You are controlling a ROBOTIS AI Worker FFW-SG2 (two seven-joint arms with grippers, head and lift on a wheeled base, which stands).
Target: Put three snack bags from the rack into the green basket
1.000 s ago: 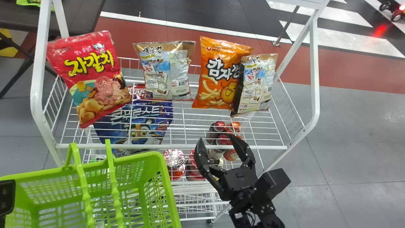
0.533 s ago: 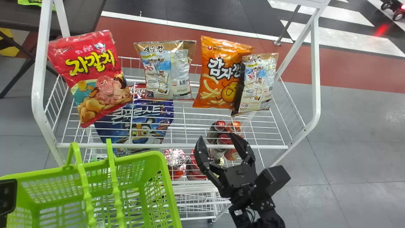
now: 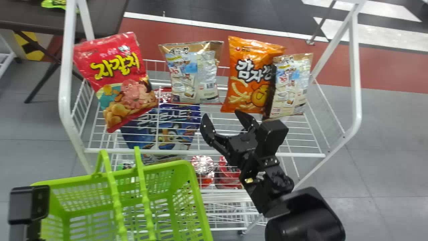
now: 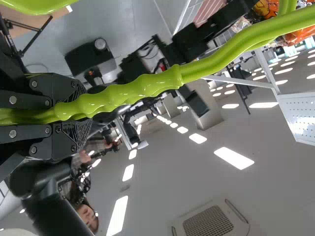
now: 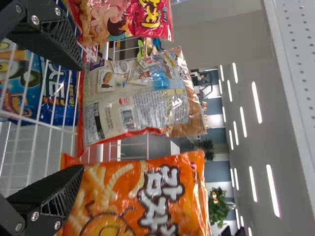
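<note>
Right gripper point(image 3: 226, 123): fingers wide apart, near the beige bag point(image 3: 194, 75); bag's long axis upright in the rack point(image 3: 301, 155), top edge up, between red bag point(image 3: 115, 80) and orange bag point(image 3: 249, 75). Left gripper point(image 3: 30, 204): fingers clamped on the green basket point(image 3: 180, 164)'s handle point(image 4: 142, 86).
</note>
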